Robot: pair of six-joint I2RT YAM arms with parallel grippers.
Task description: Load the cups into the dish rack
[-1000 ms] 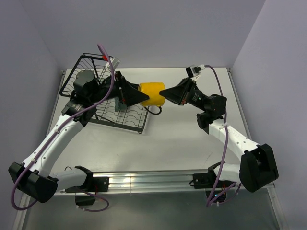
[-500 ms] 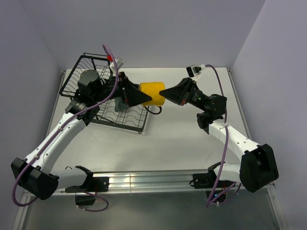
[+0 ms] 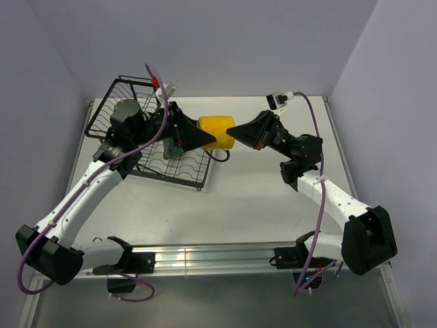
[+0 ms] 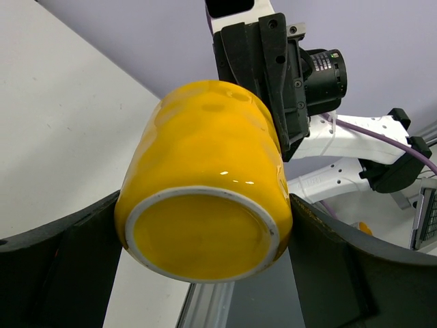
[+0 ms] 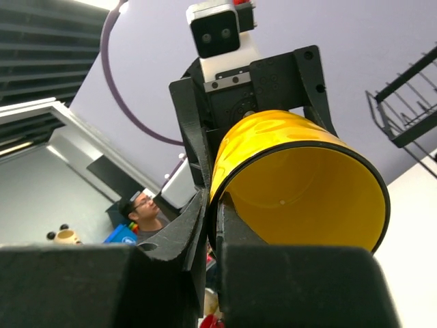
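The yellow mug (image 3: 215, 130) hangs on its side in the air between both grippers, just right of the black wire dish rack (image 3: 186, 171). My left gripper (image 3: 213, 140) is shut on its base end, one finger on each side of the mug (image 4: 205, 157). My right gripper (image 3: 237, 135) is shut on the mug's rim, one finger inside and one outside the open mouth (image 5: 307, 191). A pale green cup (image 3: 171, 149) seems to stand in the rack's tray, mostly hidden by my left arm. The other cups are hidden or out of view.
The rack's taller basket section (image 3: 113, 109) lies at the back left, behind my left wrist. The table's back wall runs close behind the mug. My right arm (image 3: 328, 195) stretches across the right half of the table.
My left wrist has edged slightly right and settled at the mug's base; the mug has stayed in place. In the last half second almost nothing moved. The right arm holds still.
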